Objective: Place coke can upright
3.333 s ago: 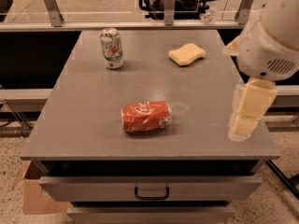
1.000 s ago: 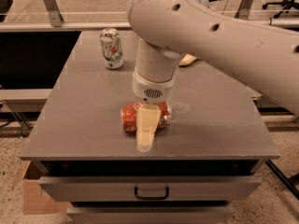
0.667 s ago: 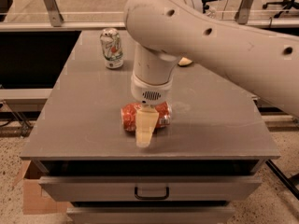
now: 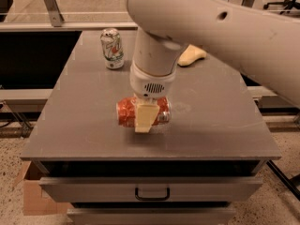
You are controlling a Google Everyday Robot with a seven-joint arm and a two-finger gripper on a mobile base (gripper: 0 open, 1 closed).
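Observation:
The coke can (image 4: 125, 112), red-orange with white lettering, is held on its side just above the front middle of the grey table top (image 4: 215, 125), its silver end to the right. My gripper (image 4: 144, 119) hangs straight down from the big white arm and sits right over the can's middle. Its cream front part covers the centre of the can and ends above the table surface. The far side of the gripper is hidden behind the can and the wrist.
A white-and-green soda can (image 4: 112, 48) stands upright at the back left of the table. A yellow sponge (image 4: 191, 55) lies at the back, partly behind the arm. Drawers with a dark handle (image 4: 152, 193) are below; a cardboard box (image 4: 30, 191) is on the floor at left.
The arm has swung from the table's right side to over the coke can, then lowered a little onto it. The can has just been lifted a little off the table.

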